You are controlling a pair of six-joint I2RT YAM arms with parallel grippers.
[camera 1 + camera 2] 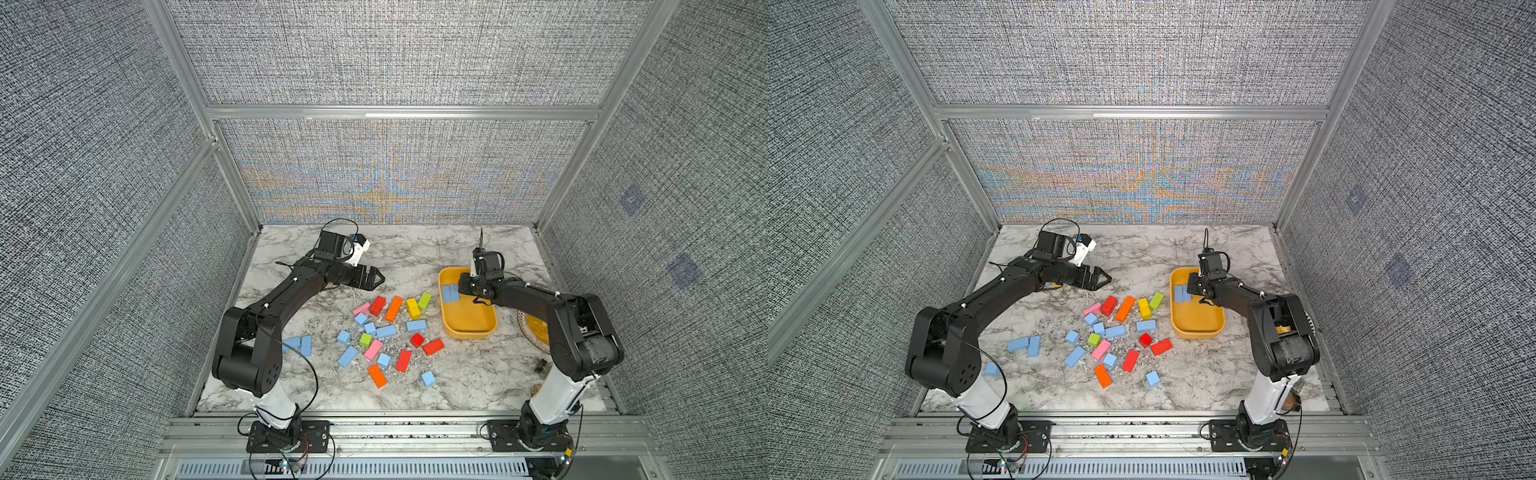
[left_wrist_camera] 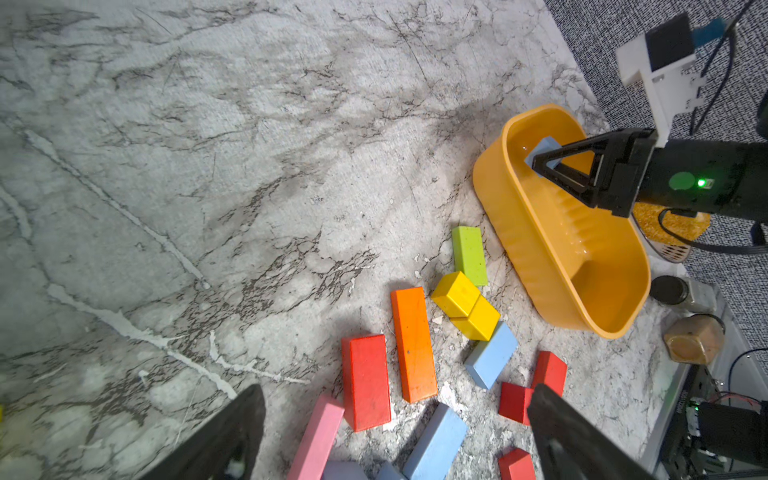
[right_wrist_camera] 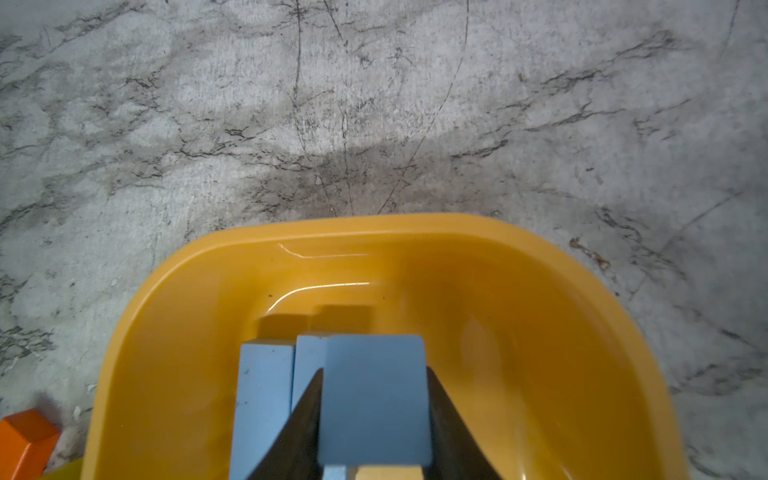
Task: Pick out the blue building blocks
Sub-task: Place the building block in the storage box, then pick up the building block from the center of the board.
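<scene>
- Blue blocks (image 1: 386,331) mostly lay scattered on the desk (image 1: 415,257) among other colours, and a pair (image 3: 266,395) already lay in the yellow tub (image 3: 353,226).
- Right claw (image 3: 374,369) hung over that tub, closed against both sides of one blue block (image 3: 374,415). Let go from there, it could strike the pair and bounce out.
- Left claw (image 2: 397,388) stood wide open and empty above the pile. Lowered carelessly, it could shove the red block (image 2: 365,382) or catch it too.
</scene>
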